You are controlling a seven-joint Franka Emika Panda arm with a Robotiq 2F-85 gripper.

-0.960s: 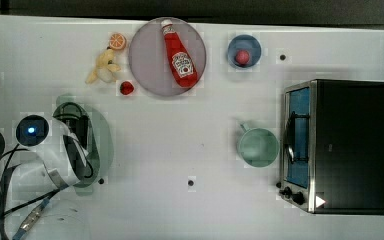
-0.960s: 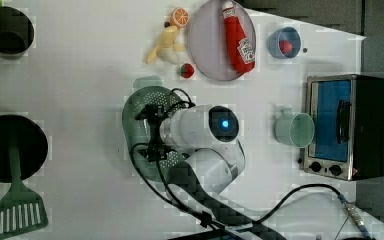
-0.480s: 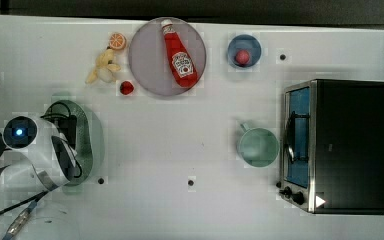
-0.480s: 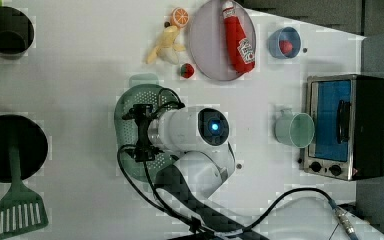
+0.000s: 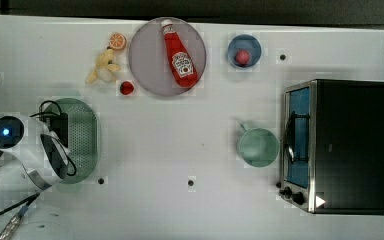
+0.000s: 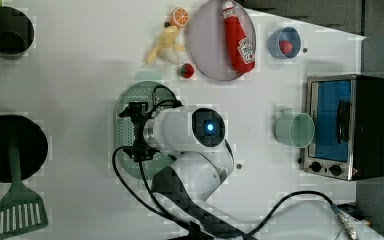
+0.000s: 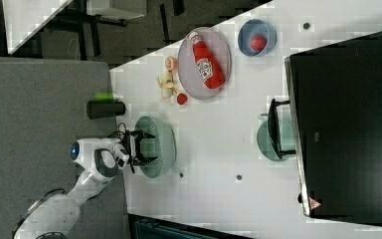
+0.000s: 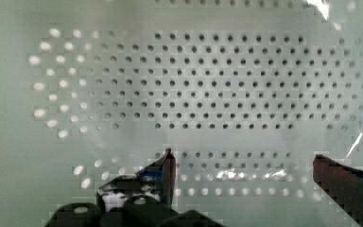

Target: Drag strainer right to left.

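Jaws: spread to full width inside the bowl of the strainer, gripping nothing; the gripper [image 8: 243,175] has one finger [image 8: 169,175] low over the perforated floor and the other toward the far wall.
Task item: the pale mint-green oblong plastic strainer with a finely perforated interior [image 5: 82,135] lies near the top view's left edge, long axis running up and down the top view, well apart from the mug and oven.
Change: across the last second the strainer and the white arm [image 5: 27,145] have shifted together toward the top view's left, and the arm now covers less of the strainer.
Meaning: judged from this, the drag is under way and late in its travel, the open fingers pushing from inside the bowl rather than clamping the rim.
Wrist view adds: the hole pattern and the finger spacing, which the overhead cameras hide behind the arm.
Right view adds: both fingers dipping over the strainer rim [image 7: 168,144] from the side.
Left view adds: a black round pan [image 6: 10,147] and a green slotted spatula [image 6: 17,217] further along the drag direction, plus the round mint-green mug [image 6: 295,129] near the silver toaster oven [image 6: 345,127].
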